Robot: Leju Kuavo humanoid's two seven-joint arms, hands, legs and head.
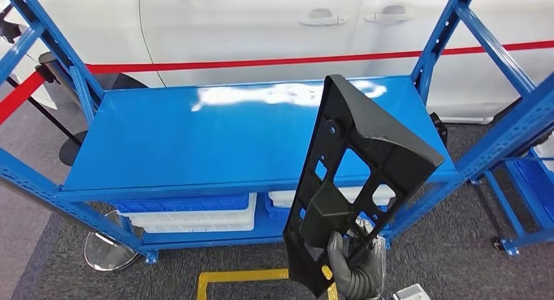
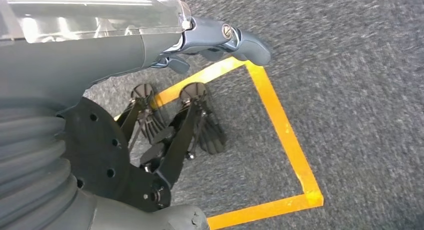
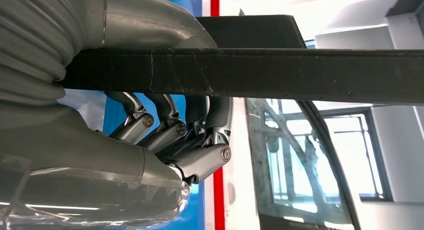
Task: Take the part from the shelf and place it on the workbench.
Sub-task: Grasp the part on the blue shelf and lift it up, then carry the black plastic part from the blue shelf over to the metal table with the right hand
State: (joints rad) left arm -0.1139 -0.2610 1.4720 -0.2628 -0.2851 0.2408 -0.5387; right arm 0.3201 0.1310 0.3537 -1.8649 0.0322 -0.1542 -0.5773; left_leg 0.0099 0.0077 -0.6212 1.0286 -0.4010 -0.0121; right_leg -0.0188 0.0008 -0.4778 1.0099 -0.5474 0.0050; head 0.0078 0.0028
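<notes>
part: black plastic bracket (image 1: 356, 182), long, with cut-out windows, stood nearly upright and leaned toward 1 o'clock; lower end at 6 o'clock of the head view, upper end in front of the shelf board's far edge. Held in the air, not resting on anything.
right hand: right hand (image 1: 353, 267) gripped the bracket at its lower end; in the right wrist view the fingers (image 3: 170, 132) were curled up against one face of the bracket's edge (image 3: 250, 74), thumb side on the other.
left hand: left hand (image 2: 220, 42) hung over the floor, thumb out straight, dark fingers (image 2: 200, 125) loosely spread, nothing in it, so released.
shelf: blue steel rack (image 1: 196, 136), its top board bare blue with a glare patch at 12 o'clock; bracket was in front of its right half.
bins: blue and white plastic bins (image 1: 196, 212) on the rack's lower level, at 9 o'clock of the bracket.
floor: grey carpet (image 2: 350, 64) with a yellow tape square (image 2: 280, 125) below the left hand.
background: white car (image 1: 261, 25) behind the rack, red barrier tape (image 1: 261, 61) across it.
</notes>
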